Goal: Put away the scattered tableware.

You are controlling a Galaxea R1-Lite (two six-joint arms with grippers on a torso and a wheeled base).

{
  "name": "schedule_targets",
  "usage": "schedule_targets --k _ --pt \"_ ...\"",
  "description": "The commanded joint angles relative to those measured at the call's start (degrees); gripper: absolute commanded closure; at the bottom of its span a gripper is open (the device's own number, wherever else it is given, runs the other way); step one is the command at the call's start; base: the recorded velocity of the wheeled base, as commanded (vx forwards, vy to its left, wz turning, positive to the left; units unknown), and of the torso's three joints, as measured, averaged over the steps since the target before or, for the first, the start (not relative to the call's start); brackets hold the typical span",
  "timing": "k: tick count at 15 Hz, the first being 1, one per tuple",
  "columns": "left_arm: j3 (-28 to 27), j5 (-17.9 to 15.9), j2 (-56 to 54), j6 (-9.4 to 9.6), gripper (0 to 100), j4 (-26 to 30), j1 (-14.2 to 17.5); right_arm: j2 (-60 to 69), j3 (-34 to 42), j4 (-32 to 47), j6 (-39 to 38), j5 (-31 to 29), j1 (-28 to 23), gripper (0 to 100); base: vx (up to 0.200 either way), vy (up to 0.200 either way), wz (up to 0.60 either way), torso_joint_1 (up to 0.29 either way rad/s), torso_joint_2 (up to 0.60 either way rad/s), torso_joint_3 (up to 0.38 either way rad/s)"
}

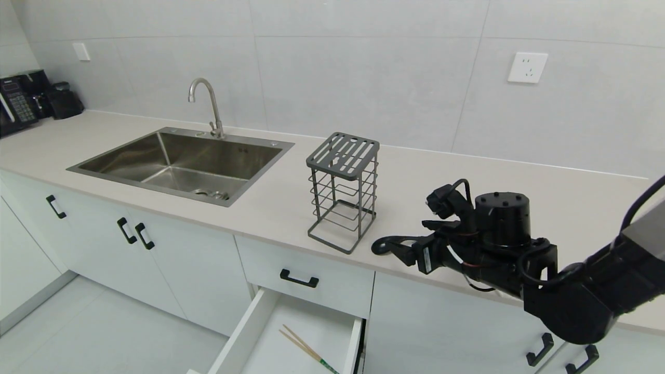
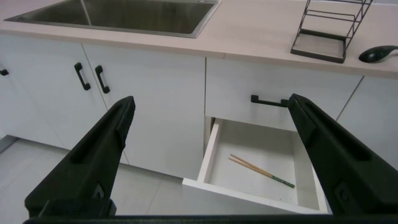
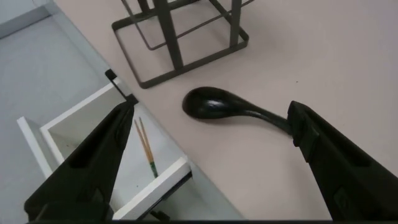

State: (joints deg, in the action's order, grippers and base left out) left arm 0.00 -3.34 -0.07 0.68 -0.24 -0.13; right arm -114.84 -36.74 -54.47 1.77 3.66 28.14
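Note:
A black spoon (image 1: pixel 383 245) (image 3: pixel 214 104) (image 2: pixel 377 54) lies on the beige counter (image 1: pixel 270 202) near its front edge, bowl toward the wire rack. My right gripper (image 1: pixel 415 241) (image 3: pixel 211 174) hovers just over the handle end, open, with the handle running toward one finger (image 3: pixel 336 158). Below the counter a white drawer (image 1: pixel 244 332) (image 2: pixel 208 155) stands pulled out, with a pair of wooden chopsticks (image 1: pixel 306 349) (image 2: pixel 261 171) (image 3: pixel 145 146) lying inside. My left gripper (image 2: pixel 211 168) hangs open and holds nothing, out in front of the cabinets, facing the drawer.
A dark wire rack (image 1: pixel 343 192) (image 2: pixel 323 37) (image 3: pixel 180 56) stands on the counter just left of the spoon. Farther left are a steel sink (image 1: pixel 182 161) (image 2: pixel 124 15) and its tap (image 1: pixel 208 104). Cabinet doors with black handles (image 1: pixel 132 232) line the front.

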Motion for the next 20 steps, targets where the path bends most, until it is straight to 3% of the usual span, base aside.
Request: schedule_targets --k 1,7,15,20 --pt "0.0 0.0 0.1 0.02 0 0.0 0.0 -3.6 -1.8 0.0 4.0 2.8 -3.4 0 0.0 0.0 0.0 0.0 0.0 0.0" --pt "0.0 0.0 0.1 0.02 0 0.0 0.0 -12.4 -8.6 -0.1 11.3 13.2 -7.0 0 0.0 0.0 0.0 0.0 0.0 0.0" --pt "0.0 0.0 0.1 0.02 0 0.0 0.0 -15.4 -8.6 -0.2 11.3 12.7 -7.3 0 0.0 0.0 0.0 0.0 0.0 0.0" --pt "0.0 0.0 0.1 0.02 0 0.0 0.0 -19.4 -12.8 -0.2 10.9 13.0 -7.4 0 0.0 0.0 0.0 0.0 0.0 0.0"
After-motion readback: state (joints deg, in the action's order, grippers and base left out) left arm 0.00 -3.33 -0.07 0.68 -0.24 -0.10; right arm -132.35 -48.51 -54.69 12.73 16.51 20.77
